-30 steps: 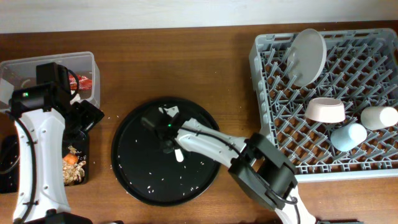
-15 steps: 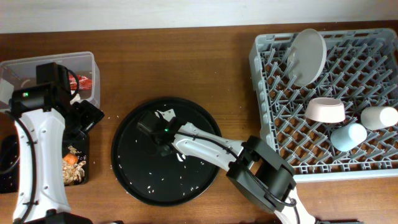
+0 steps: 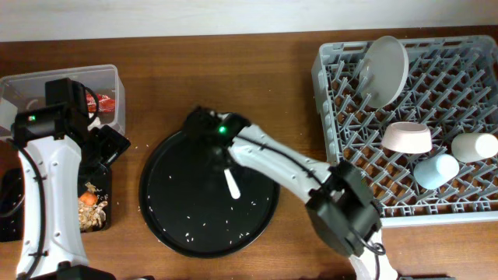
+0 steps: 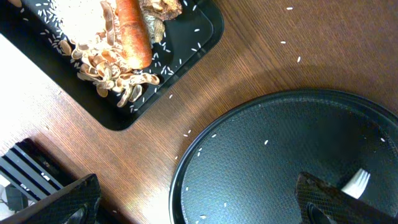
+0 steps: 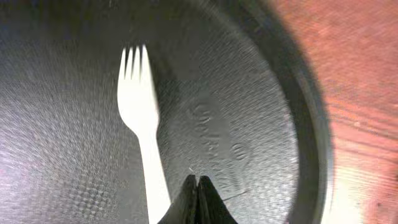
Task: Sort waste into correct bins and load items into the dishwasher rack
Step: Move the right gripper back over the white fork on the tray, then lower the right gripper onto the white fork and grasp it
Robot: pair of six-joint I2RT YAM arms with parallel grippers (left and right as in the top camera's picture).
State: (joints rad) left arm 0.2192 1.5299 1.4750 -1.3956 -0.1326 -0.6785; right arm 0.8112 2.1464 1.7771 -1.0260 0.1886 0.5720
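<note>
The white plastic fork lies flat on the round black tray. My right gripper hovers over the tray's far half. In the right wrist view its fingertips are pressed together with nothing between them, and the fork lies just to their left, tines pointing away. My left gripper is wide open and empty over the bare wood left of the round tray. In the flat black tray lie the orange carrot and rice with brown scraps.
The grey rack on the right holds a plate, a bowl, a cream cup and a light-blue cup. The clear tub at far left holds a red wrapper. Rice grains dot the round tray.
My right gripper closed fully and swung toward the tray's far edge, uncovering more of the fork, which stayed lying on the tray. The left arm did not move.
</note>
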